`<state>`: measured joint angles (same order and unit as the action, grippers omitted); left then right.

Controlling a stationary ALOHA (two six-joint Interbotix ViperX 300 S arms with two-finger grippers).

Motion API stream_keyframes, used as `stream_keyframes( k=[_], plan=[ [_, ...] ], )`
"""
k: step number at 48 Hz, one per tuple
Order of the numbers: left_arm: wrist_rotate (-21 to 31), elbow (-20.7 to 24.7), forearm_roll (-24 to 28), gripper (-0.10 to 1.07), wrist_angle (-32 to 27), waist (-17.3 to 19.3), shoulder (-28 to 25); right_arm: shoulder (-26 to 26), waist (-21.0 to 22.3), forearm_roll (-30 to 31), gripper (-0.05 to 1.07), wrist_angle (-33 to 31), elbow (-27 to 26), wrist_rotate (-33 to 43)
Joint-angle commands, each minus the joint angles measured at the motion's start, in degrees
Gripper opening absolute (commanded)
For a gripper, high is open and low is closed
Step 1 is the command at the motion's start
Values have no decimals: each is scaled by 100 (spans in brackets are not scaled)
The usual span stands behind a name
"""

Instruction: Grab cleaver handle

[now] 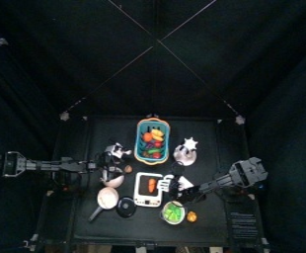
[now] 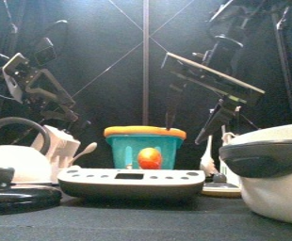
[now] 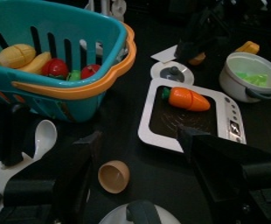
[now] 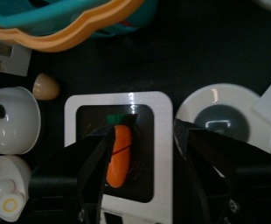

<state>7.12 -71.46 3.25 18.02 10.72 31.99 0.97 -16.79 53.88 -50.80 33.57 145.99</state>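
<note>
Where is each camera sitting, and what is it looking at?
Top view: high above, looking straight down at the table; both arms show.
Front view: at the table's front edge, looking level at the basket; both arms hang behind.
Left wrist view: on the left arm, looking at the basket and the white tray; the left gripper shows dimly.
Right wrist view: on the right arm, looking down on the tray; the right gripper is open.
Both wrist views share the toy carrot.
</note>
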Motion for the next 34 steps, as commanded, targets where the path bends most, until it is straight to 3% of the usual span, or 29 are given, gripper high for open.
stream_keyframes(
  k=[1, 10, 19, 26, 34],
  plan=[
    [9, 149, 0, 100, -26, 0, 0, 738, -149, 290, 89, 193, 475, -18],
    [9, 167, 0, 100, -53, -9, 0, 1898, -492, 703, 89, 571, 1538, -26],
    [44, 229, -193, 100, -44, -26, 0, 2760, -703, 694, 89, 1028, 2303, -114],
    [18, 272, -422, 100, -53, -18, -35, 3190, -659, 44, 89, 1274, 2584, -1169],
    [26, 360, -475, 100, -53, -18, -132, 3437, -439, -1521, 89, 1125, 2593, -3463]
  ],
)
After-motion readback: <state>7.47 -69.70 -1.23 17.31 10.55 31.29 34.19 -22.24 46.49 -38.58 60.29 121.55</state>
